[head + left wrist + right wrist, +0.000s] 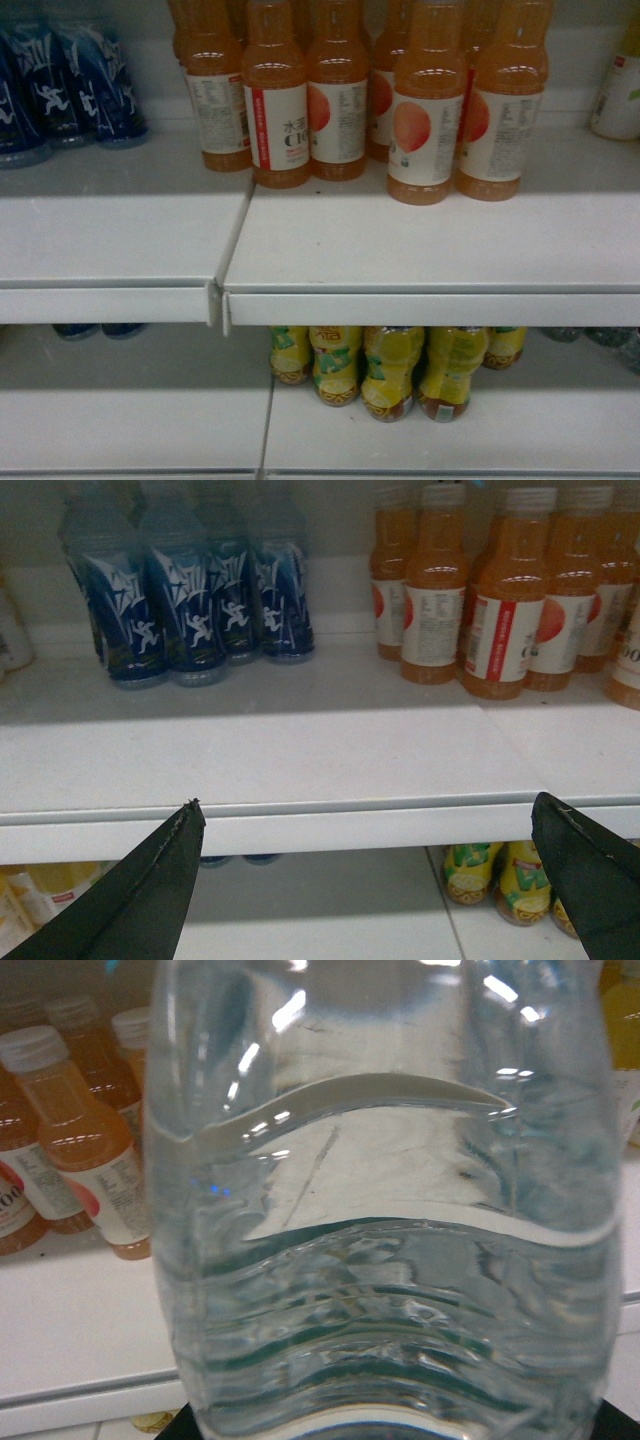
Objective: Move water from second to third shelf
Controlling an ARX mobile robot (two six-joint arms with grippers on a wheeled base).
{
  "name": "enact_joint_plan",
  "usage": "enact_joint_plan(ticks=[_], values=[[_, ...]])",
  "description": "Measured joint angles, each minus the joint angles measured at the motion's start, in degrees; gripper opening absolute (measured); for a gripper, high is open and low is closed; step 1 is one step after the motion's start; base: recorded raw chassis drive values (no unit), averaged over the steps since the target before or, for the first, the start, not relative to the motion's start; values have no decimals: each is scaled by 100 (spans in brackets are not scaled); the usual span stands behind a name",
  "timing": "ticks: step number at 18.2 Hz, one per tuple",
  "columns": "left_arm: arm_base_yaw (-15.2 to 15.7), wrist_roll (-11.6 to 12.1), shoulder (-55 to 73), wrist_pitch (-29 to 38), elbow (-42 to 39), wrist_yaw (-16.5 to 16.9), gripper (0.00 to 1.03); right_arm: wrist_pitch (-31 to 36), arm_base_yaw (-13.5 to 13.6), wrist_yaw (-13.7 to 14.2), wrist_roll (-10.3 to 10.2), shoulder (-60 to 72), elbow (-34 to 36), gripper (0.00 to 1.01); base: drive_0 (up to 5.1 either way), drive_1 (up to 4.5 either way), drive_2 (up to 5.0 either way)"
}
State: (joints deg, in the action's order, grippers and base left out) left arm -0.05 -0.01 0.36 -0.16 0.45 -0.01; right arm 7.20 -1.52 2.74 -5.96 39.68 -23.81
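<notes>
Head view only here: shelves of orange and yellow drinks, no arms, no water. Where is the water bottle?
Observer: The water bottle fills the right wrist view, close up, in front of the shelf.
Operator: Is it gripped?
Observer: Seemingly; dark parts of the right pincer show at its bottom corners.
Operator: And the left arm?
Observer: The left pincer is open and empty, facing the blue bottles.
</notes>
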Motion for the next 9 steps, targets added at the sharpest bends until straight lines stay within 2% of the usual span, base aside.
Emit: enact_joint_plan(ticks=[9], values=[[0, 0, 0, -13, 0, -2, 98, -17, -2, 2, 0, -4, 0, 43, -474, 222, 222]])
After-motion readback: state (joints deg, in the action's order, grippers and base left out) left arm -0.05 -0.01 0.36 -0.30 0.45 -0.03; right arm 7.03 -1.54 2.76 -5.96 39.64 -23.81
